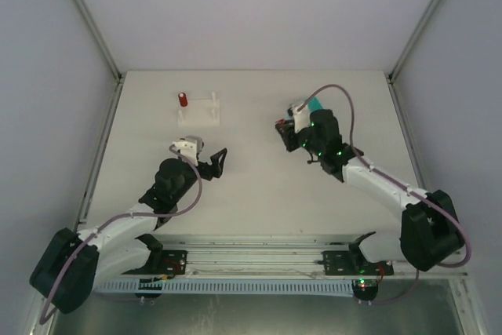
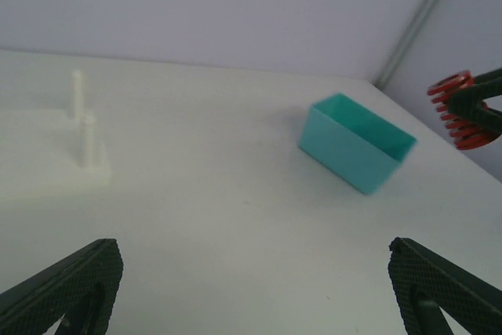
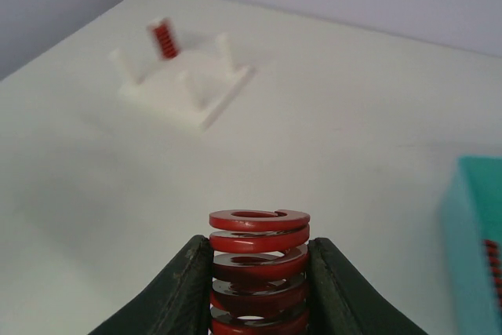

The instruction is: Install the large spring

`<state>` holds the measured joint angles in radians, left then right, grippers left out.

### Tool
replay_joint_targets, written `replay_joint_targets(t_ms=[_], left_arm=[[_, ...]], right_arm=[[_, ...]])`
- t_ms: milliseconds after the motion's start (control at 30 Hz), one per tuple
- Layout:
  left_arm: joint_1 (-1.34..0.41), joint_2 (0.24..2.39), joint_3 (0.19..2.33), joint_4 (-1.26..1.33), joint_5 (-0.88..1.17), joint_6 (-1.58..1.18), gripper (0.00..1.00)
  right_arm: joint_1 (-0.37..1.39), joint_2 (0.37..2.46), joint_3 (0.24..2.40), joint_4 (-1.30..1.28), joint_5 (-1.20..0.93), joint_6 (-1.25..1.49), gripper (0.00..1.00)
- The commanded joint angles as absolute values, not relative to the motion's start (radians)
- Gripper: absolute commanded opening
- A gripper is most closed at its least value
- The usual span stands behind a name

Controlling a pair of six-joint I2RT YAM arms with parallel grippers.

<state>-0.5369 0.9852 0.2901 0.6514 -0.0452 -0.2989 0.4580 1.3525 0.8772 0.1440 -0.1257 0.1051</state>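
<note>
The large red spring (image 3: pixel 259 260) stands upright between my right gripper's (image 3: pixel 259 242) two fingers, which are shut on its sides. Seen from above, that gripper (image 1: pixel 283 136) hovers right of the table's middle, next to the teal bin (image 1: pixel 314 105). The white fixture (image 1: pixel 198 112) with upright posts sits at the back left; a smaller red spring (image 1: pixel 182 100) sits on its left post. My left gripper (image 1: pixel 217 163) hangs wide open in front of the fixture, holding nothing. In the left wrist view its fingers (image 2: pixel 74 284) frame bare table, and the held spring (image 2: pixel 461 109) shows at the right edge.
The teal bin (image 3: pixel 473 241) is at the right edge of the right wrist view, with something red inside. Grey walls and metal frame posts enclose the table on three sides. The fixture (image 3: pixel 185 78) lies ahead and left of the right gripper.
</note>
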Motion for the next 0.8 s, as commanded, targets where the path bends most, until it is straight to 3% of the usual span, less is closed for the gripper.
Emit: replay_joint_targets(t_ms=[0,267,367,633,767], left_arm=[[-0.539,1.055,0.333,0.764,0.206,-0.295,0.89],[-0.54,1.183,0.377,0.833,0.42,-0.339,0.62],[-0.54,1.207,0.379,0.863,0.464,-0.357,0.56],[-0.539,1.249,0.393,0.913,0.576,-0.389,0.63],[-0.54,1.272,0.41,0.906,0.605,-0.4,0.61]], right_arm=[[0.55,1.287,0.784,0.274,-0.152,-0.09,0.14],[0.712,1.21,0.568,0.498,-0.134,-0.279,0.11],[0.759,1.213,0.467,0.67,-0.138,-0.337,0.11],[0.809,1.249,0.421,0.786,-0.089,-0.413,0.11],[0.825,1.261,0.42,0.795,-0.08,-0.434,0.11]])
